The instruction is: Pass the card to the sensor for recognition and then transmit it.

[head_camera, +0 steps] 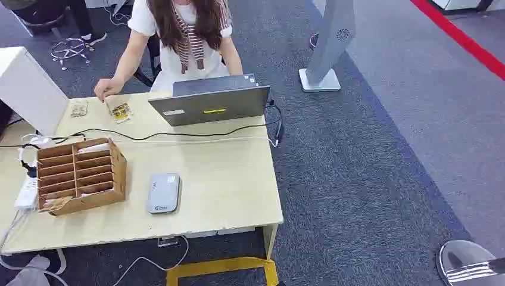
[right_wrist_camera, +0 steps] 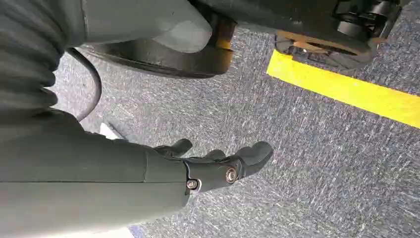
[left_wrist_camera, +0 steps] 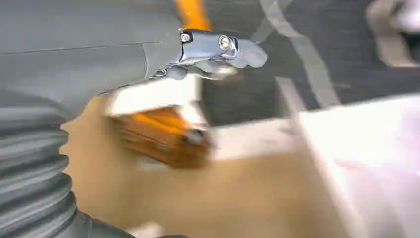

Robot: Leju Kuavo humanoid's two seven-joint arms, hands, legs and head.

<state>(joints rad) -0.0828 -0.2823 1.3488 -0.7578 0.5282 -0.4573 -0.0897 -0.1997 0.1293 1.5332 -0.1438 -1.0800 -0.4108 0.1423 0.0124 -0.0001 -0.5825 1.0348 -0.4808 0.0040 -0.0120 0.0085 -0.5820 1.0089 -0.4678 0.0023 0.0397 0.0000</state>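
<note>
Even, bright indoor light and a sharp head view (the left wrist view is heavily motion-blurred).

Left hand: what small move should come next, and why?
Probably bring the left hand up over the table toward the wooden card organizer. It looks empty, though the wrist picture is blurred; the right hand hangs empty over the carpet. The grey sensor sits beside the organizer, with no card on it.
</note>
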